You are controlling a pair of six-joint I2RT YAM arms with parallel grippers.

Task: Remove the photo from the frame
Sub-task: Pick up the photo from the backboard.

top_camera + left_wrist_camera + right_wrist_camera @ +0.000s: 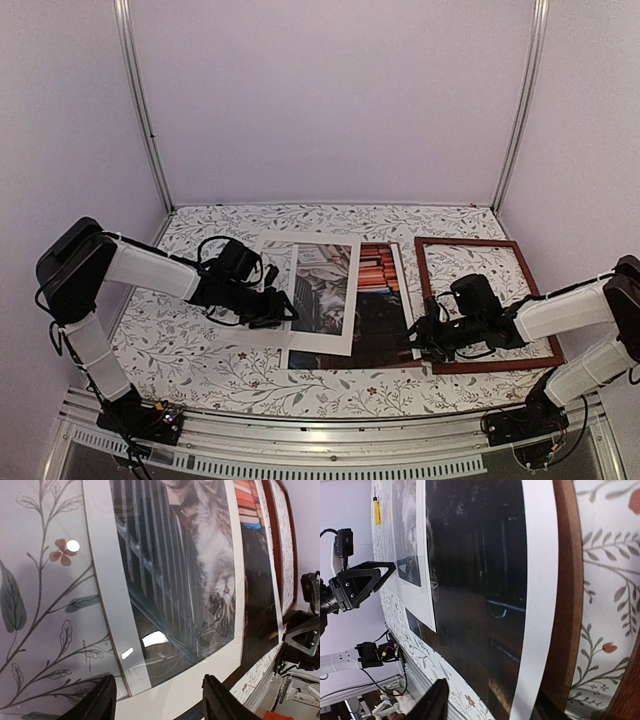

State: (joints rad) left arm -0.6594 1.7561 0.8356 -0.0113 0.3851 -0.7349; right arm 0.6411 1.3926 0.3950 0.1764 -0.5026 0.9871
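Nearest the right wrist camera, the right gripper is seen with its fingers spread, set astride the near right corner of the photo. The photo's white border lies against the left rail of the frame, and whether it rests on the rail or only touches it cannot be told. The photo is laid flat at the middle of the table, toward its near edge. Floral cloth is seen through the frame's opening, so the photo is judged to be out of it, or nearly so. Its left part is covered by a glossy white-bordered sheet, at whose left edge the left gripper is placed with fingers apart and nothing pinched. Were the right fingers closed here, the rail could be caught with the border and the frame dragged. The photo could also be creased, being pinned under the loose sheet.
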